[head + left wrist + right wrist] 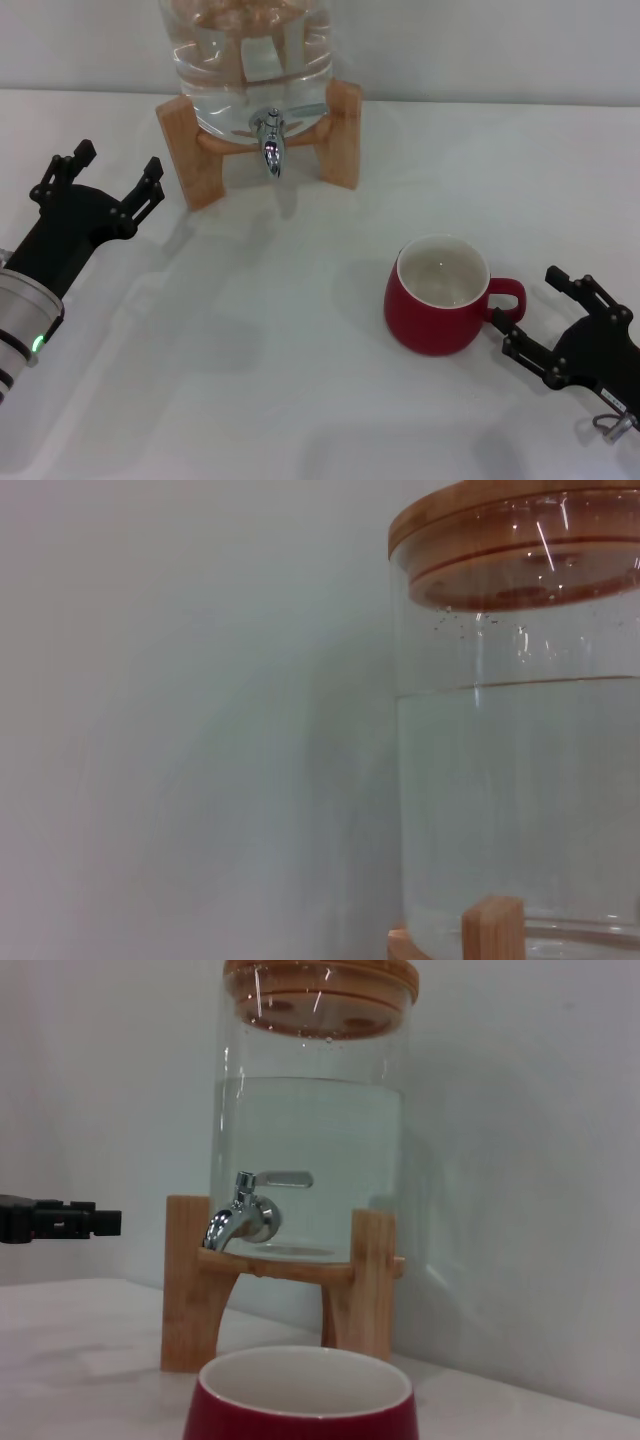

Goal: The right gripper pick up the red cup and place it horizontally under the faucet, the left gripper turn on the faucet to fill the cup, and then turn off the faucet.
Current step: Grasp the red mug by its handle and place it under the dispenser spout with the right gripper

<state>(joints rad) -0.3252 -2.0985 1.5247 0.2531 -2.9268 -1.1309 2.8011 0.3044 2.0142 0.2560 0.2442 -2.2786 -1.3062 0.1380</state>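
The red cup [437, 297] stands upright on the white table, its cream inside showing and its handle [506, 296] turned toward my right gripper [529, 308]. That gripper is open at the table's near right, its prongs just beside the handle and holding nothing. In the right wrist view the red cup [300, 1398] is close at the bottom edge. The chrome faucet [270, 142] points down from the clear jug [245, 50]; the faucet [244, 1216] has its lever level. My left gripper [118, 160] is open at the left, apart from the wooden stand [188, 150], and the left gripper [60, 1220] also shows in the right wrist view.
The jug [515, 780] holds water under a wooden lid [500, 520] and rests on a wooden stand [350, 1280] at the back of the table, close to a pale wall. White tabletop [280, 330] lies between the faucet and the cup.
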